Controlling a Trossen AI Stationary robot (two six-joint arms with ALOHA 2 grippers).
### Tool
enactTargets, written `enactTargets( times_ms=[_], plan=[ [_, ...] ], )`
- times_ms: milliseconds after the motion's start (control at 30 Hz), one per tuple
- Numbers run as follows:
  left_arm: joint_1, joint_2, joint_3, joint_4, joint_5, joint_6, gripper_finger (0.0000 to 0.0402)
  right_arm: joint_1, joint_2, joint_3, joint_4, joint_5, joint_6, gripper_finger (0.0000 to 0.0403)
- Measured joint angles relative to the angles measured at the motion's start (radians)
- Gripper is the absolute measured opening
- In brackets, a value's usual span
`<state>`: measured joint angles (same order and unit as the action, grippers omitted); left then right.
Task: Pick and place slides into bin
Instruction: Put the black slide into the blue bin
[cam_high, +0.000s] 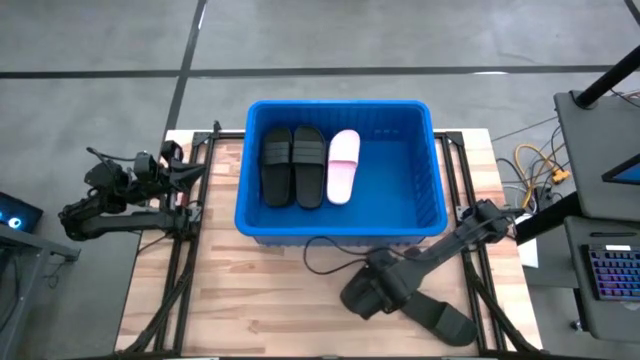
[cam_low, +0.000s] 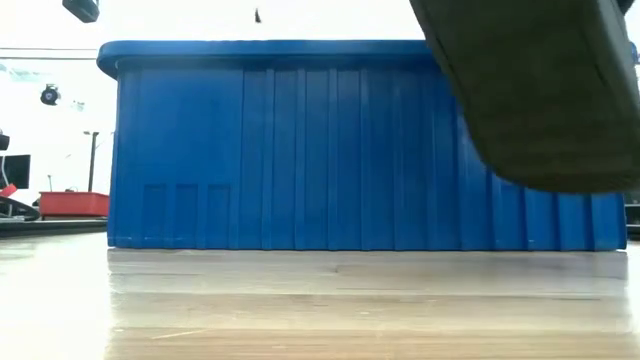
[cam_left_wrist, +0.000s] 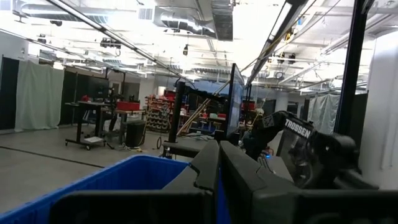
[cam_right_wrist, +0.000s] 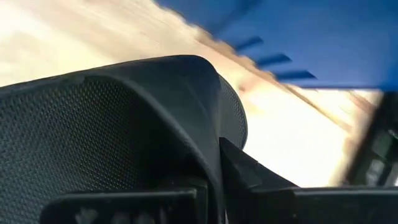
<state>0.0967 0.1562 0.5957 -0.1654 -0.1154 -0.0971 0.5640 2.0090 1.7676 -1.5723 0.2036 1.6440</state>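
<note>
1. The bin (cam_high: 425, 215), bright blue with ribbed walls, stands at the table's far middle.
2. Two black slides (cam_high: 293, 165) lie side by side, straps up, in its left part.
3. A pale pink slide (cam_high: 343, 165) lies just right of them.
4. My right gripper (cam_high: 385, 290) holds another black slide (cam_high: 440, 318) in front of the bin.

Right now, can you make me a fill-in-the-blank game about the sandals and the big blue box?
1. The bin holds two black slides and one pale ____ slide.
2. The right gripper is shut on a ____ slide, in front of the bin.
3. That held slide is ____ the bin, not in it.
4. The left gripper waits beside the bin's ____ wall.

Missing words: pink; black; outside; left
</note>
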Motion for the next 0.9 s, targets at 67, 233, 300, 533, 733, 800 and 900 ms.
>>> enactTargets(
  times_ms=[67,233,300,533,733,800,900],
  plan=[
    [0.000,0.000,0.000,0.000,0.000,0.000,0.0000,0.000,0.000,0.050,0.002,0.046,-0.003,0.0013],
    [0.000,0.000,0.000,0.001,0.000,-0.002,0.0000,0.005,0.000,0.184,0.028,0.213,-0.072,0.0013],
    [0.000,0.000,0.000,0.001,0.000,-0.002,0.0000,0.005,0.001,0.233,0.030,0.250,-0.127,0.0013],
    [0.000,0.000,0.000,0.001,0.000,-0.002,0.0000,0.003,0.001,0.418,0.095,0.482,-0.320,0.0013],
    [0.000,0.000,0.000,0.001,0.000,-0.003,0.0000,-0.004,0.001,0.548,0.196,0.686,-0.490,0.0013],
    [0.000,0.000,0.000,0.001,0.000,-0.003,0.0000,-0.004,0.000,0.581,0.258,0.750,-0.588,0.0013],
    [0.000,0.000,0.000,0.001,0.000,-0.004,0.0000,-0.004,-0.019,0.580,0.413,0.807,-0.753,0.0013]
  ],
)
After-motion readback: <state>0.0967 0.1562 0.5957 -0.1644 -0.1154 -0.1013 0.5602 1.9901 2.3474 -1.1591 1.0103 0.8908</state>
